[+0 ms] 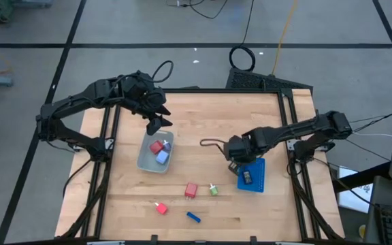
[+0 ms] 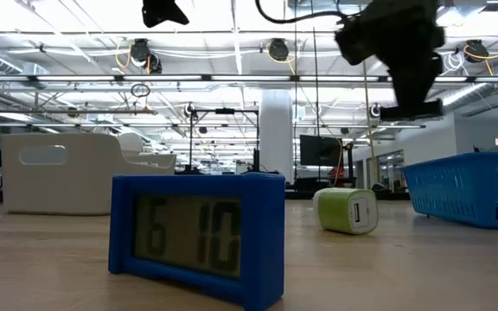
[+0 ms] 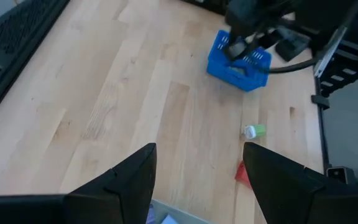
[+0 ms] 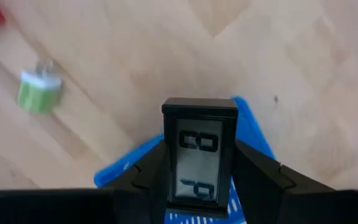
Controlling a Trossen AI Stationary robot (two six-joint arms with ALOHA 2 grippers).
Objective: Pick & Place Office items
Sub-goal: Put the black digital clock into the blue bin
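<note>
My right gripper (image 4: pixel 199 155) is shut on a small black device with a grey display (image 4: pixel 199 163), over the blue tray (image 1: pixel 256 182). My left gripper (image 3: pixel 199 152) is open and hovers over the far end of the grey tray (image 1: pixel 147 162). That tray holds a red item (image 1: pixel 156 146) and a lavender item (image 1: pixel 162 156). On the bare wood lie a red block (image 1: pixel 191 190), a green plug-like item (image 1: pixel 214 190), a small red piece (image 1: pixel 160 208) and a blue clock (image 1: pixel 193 218). The low view shows the blue clock (image 2: pixel 197 238) close up. My right gripper pinches the black device by its two long side edges (image 4: pixel 166 162), one finger on each side. The fingers (image 4: pixel 253 171) come from above, pointing down, and lie along the device's length. The display faces the wrist camera. The device sits over the blue tray (image 4: pixel 250 124).
The blue tray (image 2: pixel 474 186) stands near the table's right edge and the grey tray (image 2: pixel 76 181) left of centre. A dark cable (image 1: pixel 213 143) loops over the wood by the right arm. The wood between the trays (image 1: pixel 196 122) is bare.
</note>
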